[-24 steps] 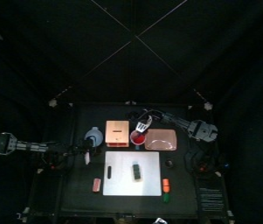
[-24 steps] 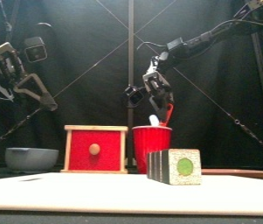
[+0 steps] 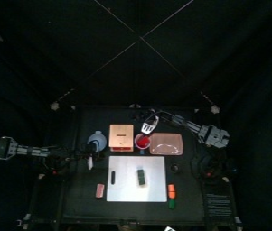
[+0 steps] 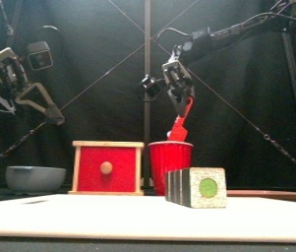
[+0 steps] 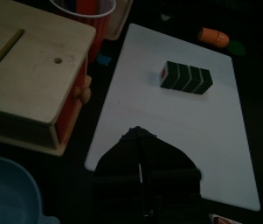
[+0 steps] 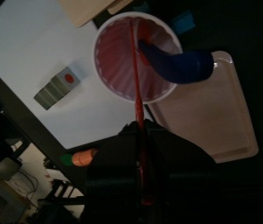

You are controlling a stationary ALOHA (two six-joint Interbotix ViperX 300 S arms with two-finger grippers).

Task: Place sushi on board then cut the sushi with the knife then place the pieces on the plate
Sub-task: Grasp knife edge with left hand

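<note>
Right fingers grip red knife — just above red cup.

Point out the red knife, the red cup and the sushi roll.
red knife (image 4: 181, 122): front view, middle of its visible length.
red cup (image 4: 171, 165): front view, middle of its wall.
sushi roll (image 4: 208, 187): front view, its green end face.

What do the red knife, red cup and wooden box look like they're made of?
The red knife, gripped by the right hand: probably moulded plastic, even matte red throughout. The red cup: likely plastic too, smooth, same flat colour. The wooden box: pale unfinished-looking wood on the frame and top; drawer front painted red, with a pale knob.
</note>
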